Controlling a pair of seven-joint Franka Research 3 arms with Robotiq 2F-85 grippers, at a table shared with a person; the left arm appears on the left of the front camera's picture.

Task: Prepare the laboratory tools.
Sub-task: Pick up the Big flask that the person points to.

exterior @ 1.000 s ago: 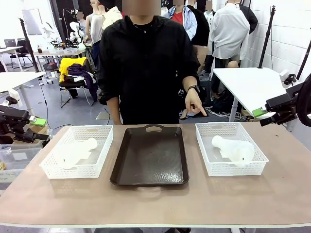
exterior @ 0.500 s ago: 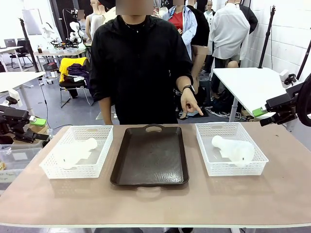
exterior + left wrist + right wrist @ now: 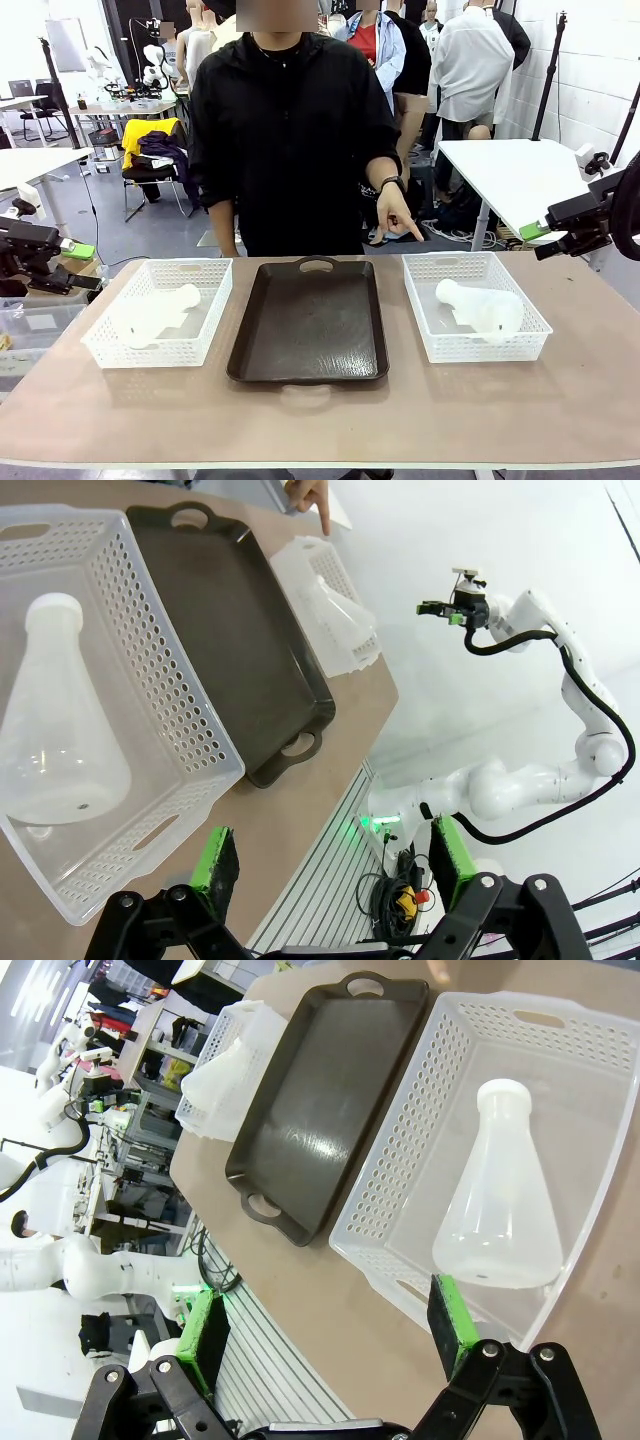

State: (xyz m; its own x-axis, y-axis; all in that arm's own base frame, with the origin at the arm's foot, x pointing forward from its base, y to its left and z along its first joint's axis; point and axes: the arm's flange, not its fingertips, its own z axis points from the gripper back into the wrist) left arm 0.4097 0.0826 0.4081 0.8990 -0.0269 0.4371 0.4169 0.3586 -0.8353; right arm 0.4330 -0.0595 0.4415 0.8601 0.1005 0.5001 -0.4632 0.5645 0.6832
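Left gripper (image 3: 332, 860) and right gripper (image 3: 331, 1332) both stand open and empty, well out to either side of the dark brown rectangular tray (image 3: 308, 320), likely because one translucent frosted-white plastic conical flask (image 3: 150, 315) left of that tray and the other flask (image 3: 482, 307) right of it lie on their sides in white lattice baskets (image 3: 145, 352), not yet fetched.

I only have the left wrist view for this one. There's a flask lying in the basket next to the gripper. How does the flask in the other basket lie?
Observer: That flask lies on its side, alone in the right basket, with its neck towards the person's side of the table.
Operator: Is the right gripper on it?
Observer: No. The right gripper is open, with nothing between its fingers, and is held back from the basket.
Operator: Whose finger is at the top of my view?
Observer: It belongs to the person standing across the table. Their hand points down towards the right basket.
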